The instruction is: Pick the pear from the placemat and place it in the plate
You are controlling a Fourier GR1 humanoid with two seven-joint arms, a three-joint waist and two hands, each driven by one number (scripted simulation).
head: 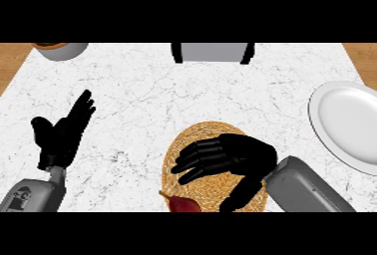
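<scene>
A round woven placemat (193,139) lies on the white marble counter at the lower middle. My right hand (232,157) hovers over it, palm down, fingers curled and pointing left, thumb hanging toward the near edge. A dark red pear (182,203) lies at the placemat's near edge, below the fingers and left of the thumb, partly cut off by the view's lower edge. The hand does not hold it. A white plate (346,124) sits at the right edge. My left hand (65,132) rests open at the left, fingers up.
A grey box-like appliance (213,52) stands at the counter's far edge in the middle. A grey bowl with a brown inside (60,50) sits at the far left corner. Wooden floor shows beyond both far corners.
</scene>
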